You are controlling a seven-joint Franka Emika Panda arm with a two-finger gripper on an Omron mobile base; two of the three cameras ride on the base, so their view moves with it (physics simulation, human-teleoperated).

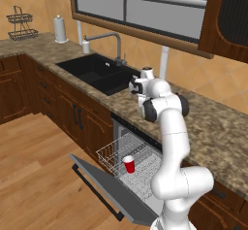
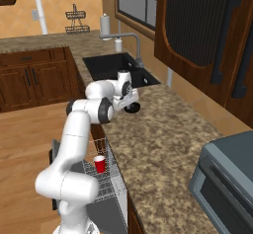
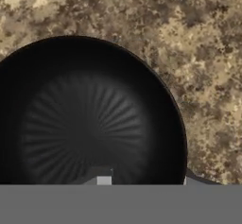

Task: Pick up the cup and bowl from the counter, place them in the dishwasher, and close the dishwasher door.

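Gripper [image 2: 131, 105] lowered over small glossy black bowl [image 3: 90, 119] on speckled granite counter [image 3: 189, 38]; jaw state cannot be told; small red plastic cup [image 1: 129, 164] already racked.

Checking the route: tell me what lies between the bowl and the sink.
Only bare counter lies between the bowl and the sink, seen in the right base view.

Bowl [image 2: 132, 108] on the bench [image 2: 163, 144], just beside the near corner of the sink [image 2: 113, 66], directly under the hand [image 2: 129, 98]; faucet [image 1: 107, 39] behind the sink. Cup [image 1: 129, 164] upright in the rack [image 1: 114, 154] of the dishwasher [image 1: 138, 141], below the bench edge, with the dishwasher door [image 1: 104, 185] dropped open in front of it over the floor [image 1: 38, 175].
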